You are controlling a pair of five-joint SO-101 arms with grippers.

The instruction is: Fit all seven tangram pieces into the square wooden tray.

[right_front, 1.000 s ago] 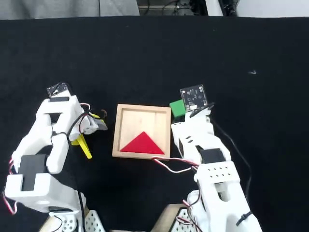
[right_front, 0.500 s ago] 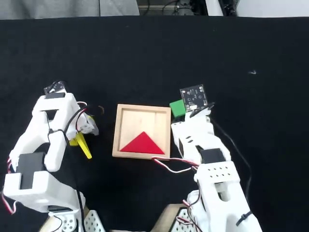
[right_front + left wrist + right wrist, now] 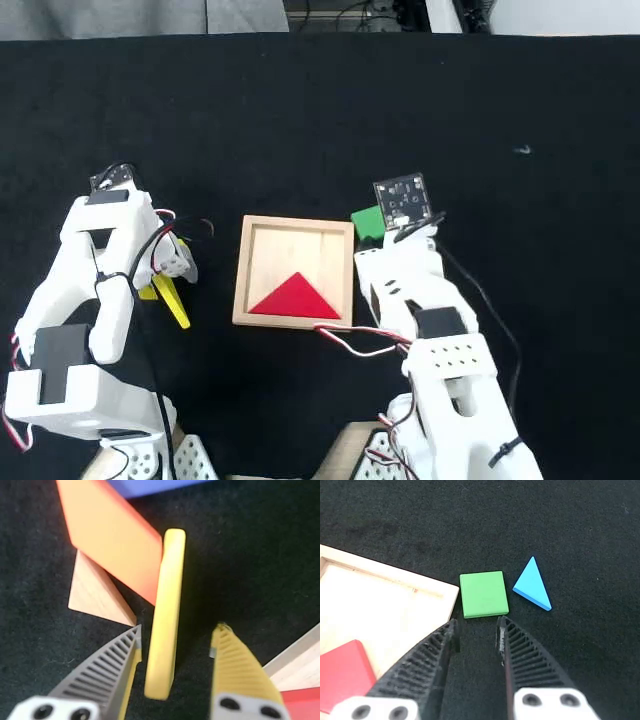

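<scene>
The wooden tray (image 3: 243,270) sits on the black counter (image 3: 400,100) between the arms, with a red triangle (image 3: 295,297) inside. The left end effector (image 3: 178,630) is open, a finger on each side of a yellow piece (image 3: 167,605) standing on edge. The right end effector (image 3: 476,624) is open near a green square (image 3: 483,594) by the tray's corner.

Tray: your square wooden tray (image 3: 246,270), pale tan.
Triangles: red triangular piece (image 3: 293,298); light-blue triangular piece (image 3: 533,585).
Square: green square piece (image 3: 483,594).
Others: yellow flat piece (image 3: 165,615); orange parallelogram piece (image 3: 107,535).
Cloth: black table cloth (image 3: 500,120).
</scene>
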